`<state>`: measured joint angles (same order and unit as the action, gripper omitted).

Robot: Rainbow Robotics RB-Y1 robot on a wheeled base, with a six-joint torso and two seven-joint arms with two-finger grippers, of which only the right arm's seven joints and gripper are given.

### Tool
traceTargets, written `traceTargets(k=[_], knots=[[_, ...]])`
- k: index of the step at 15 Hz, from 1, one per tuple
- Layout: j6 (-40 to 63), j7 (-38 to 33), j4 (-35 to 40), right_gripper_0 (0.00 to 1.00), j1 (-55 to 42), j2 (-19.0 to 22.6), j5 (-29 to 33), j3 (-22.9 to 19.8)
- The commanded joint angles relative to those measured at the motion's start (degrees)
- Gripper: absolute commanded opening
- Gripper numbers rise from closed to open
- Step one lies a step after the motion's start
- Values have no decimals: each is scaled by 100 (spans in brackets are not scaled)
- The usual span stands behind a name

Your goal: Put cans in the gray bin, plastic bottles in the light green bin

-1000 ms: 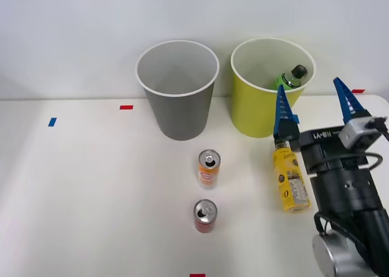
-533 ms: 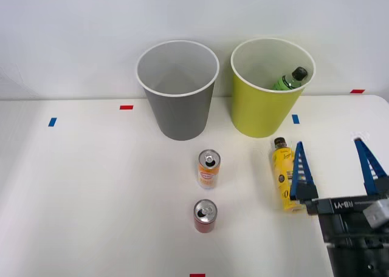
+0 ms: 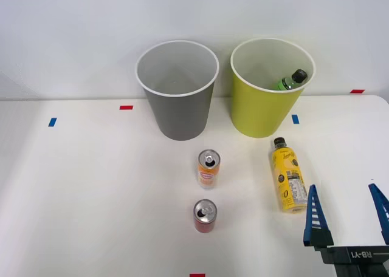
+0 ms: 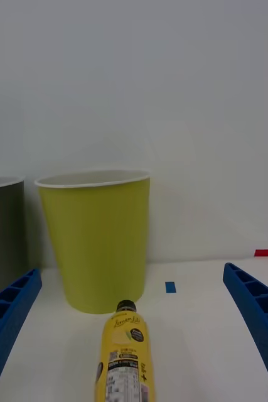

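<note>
Front view: white table (image 3: 91,186), red, blue tape marks, white wall behind; end effector (image 3: 347,213) spread, empty.

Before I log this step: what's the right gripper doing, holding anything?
Right gripper: open and empty, fingers spread near the yellow bottle lying on the table.

White table (image 3: 91,186), matte and plain. Five small tape marks stuck flat on it. Taken as landmark: near red mark (image 3: 197,275), closest to the robot and cut by the front view's lower edge. Farther back and well to the left of it, left blue mark (image 3: 52,122). Farther back and somewhat left, left red mark (image 3: 126,107). Farther back and to the right, right blue mark (image 3: 295,118). Farthest back and farthest right, right red mark (image 3: 357,91), close to the table's rear edge. Beyond all of them, plain white wall (image 3: 73,34).
</note>
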<state>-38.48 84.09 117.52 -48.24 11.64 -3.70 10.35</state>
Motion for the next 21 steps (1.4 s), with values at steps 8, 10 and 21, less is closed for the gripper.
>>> traceTargets(k=[8,10,21], knots=[[-353,-77,-686,100,-370,-443,150,-200],[-775,-156,-1029,100,-370,-593,159,-235],[-2172,1224,-2031,100,-713,-786,45,2]])
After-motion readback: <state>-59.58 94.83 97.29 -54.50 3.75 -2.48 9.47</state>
